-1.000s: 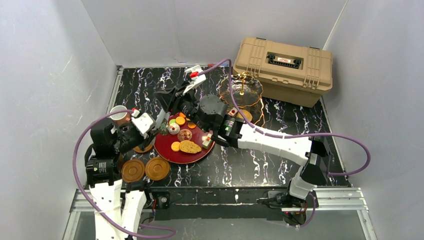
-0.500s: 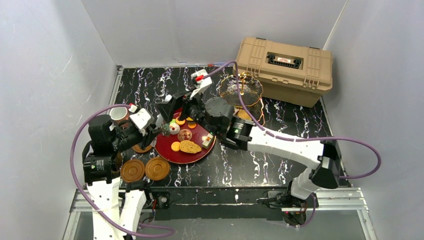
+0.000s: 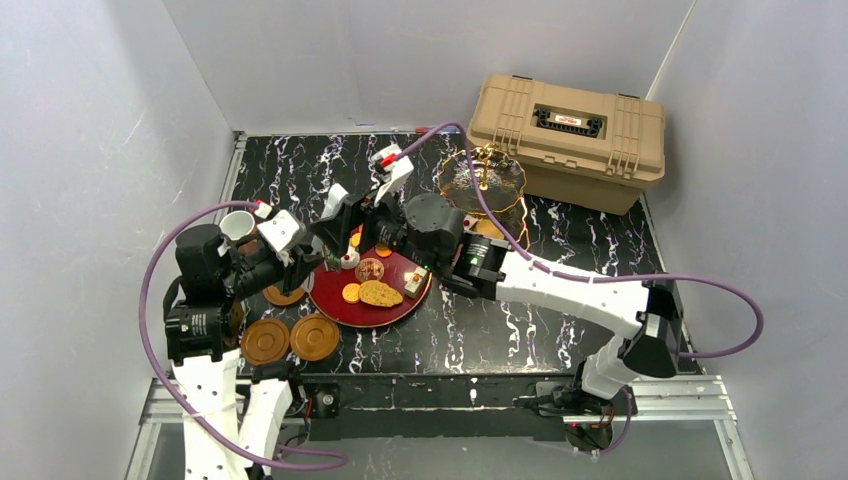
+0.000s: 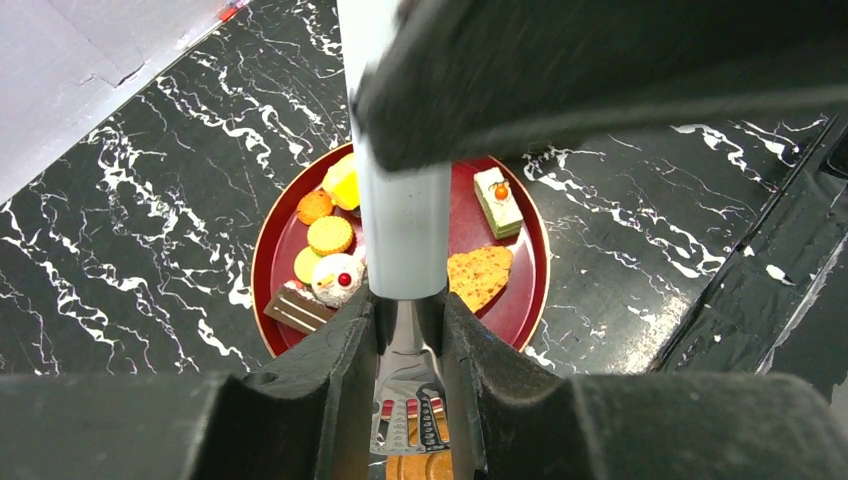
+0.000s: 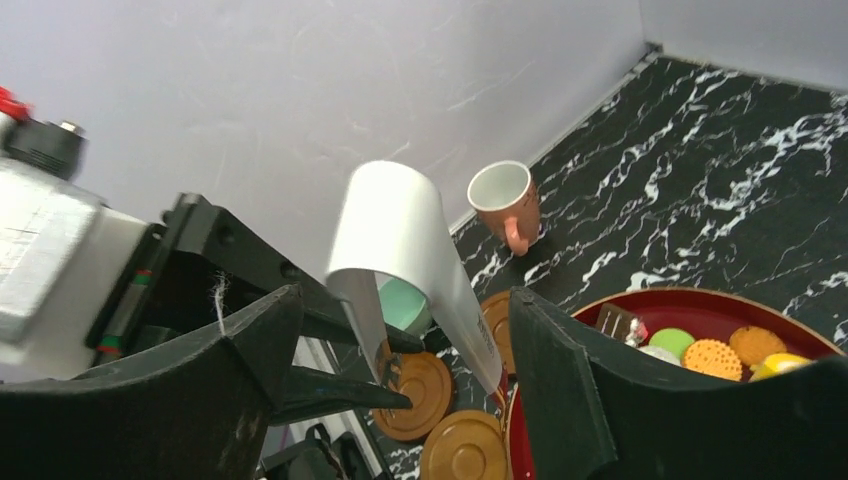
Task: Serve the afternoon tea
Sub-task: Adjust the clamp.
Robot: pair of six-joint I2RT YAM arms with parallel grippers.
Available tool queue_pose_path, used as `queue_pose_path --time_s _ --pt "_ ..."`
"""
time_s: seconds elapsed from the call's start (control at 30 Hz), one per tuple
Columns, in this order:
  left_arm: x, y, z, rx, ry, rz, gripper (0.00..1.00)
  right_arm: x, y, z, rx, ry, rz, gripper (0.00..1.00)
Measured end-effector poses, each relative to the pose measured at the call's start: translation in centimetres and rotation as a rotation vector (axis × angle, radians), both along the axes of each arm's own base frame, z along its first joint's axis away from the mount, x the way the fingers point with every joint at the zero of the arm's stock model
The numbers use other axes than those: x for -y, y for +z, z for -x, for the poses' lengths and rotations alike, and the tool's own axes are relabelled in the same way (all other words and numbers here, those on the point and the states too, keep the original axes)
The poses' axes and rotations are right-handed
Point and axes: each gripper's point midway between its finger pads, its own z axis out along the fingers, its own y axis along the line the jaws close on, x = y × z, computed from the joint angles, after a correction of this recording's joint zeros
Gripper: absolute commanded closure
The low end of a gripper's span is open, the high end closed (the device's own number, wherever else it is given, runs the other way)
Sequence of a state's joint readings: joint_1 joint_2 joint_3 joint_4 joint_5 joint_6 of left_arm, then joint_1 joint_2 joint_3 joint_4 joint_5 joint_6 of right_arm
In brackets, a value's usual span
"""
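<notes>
The step in hand looks like readying the metal tongs (image 4: 403,222) for moving pastries, not yet lifting one. The left jaws are pressed onto the tongs' two blades, holding them above the red tray (image 4: 262,268). The right jaws stand spread on either side of the tongs' folded spring end and, as far as the right wrist view shows, do not touch it.

Except for a few on the stand, the pastries (image 3: 380,292) lie on the tray. The three-tier stand (image 3: 480,178) is between 1 and 2 o'clock of it, the saucers (image 3: 266,341) at 8 o'clock, and the pinkish cup (image 5: 505,200) at 10 o'clock. The teal cup (image 5: 405,306) is half hidden behind the tongs.

Next, I judge, one arm needs a grip that can squeeze both blades, then a slow descent onto a single small cake.

The tongs are a thin, smooth, springy metal band. The tray is round, glossy and shallow-rimmed. The pastries vary: ridged round biscuits, a cream dome with a cherry, layered slices and a crumbly wedge, probably fragile. The stand is dark glass with wavy gold edges; the saucers look matte and ringed. The worktop (image 3: 560,340) is black with white veining
</notes>
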State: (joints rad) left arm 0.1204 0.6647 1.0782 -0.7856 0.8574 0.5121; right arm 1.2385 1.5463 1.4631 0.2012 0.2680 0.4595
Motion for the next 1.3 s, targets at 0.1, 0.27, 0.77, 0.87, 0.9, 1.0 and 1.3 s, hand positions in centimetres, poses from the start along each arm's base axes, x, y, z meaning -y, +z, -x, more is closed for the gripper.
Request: queue_pose_path --time_s 0.1,0.27,0.77,0.87,0.9,1.0,1.3 --pt "0.0 0.1 0.1 0.009 -0.001 -0.004 0.98 -0.8 -1.5 0.2 -0.024 0.021 0.033 0.23" --pt "0.0 0.3 0.3 0.033 -0.005 -0.016 0.99 -1.9 -2.8 0.5 -0.056 0.053 0.053 0.28" --pt "-0.3 0.2 0.4 0.078 -0.003 -0.051 0.34 -2.6 -3.3 0.4 -0.072 0.065 0.041 0.62" --pt "-0.3 0.2 0.4 0.067 0.006 -0.037 0.11 -2.4 -4.6 0.2 -0.064 0.054 0.062 0.62" --pt "-0.3 0.2 0.4 0.060 0.009 -0.031 0.04 -2.2 -5.2 0.1 -0.060 0.047 0.076 0.62" --pt "-0.2 0.2 0.5 0.034 0.023 -0.009 0.02 -1.6 -7.1 -0.5 -0.044 0.021 0.118 0.62" --pt "-1.1 -0.2 -0.6 -0.069 0.120 0.030 0.02 0.9 -10.1 -4.6 0.059 -0.116 0.232 0.62"
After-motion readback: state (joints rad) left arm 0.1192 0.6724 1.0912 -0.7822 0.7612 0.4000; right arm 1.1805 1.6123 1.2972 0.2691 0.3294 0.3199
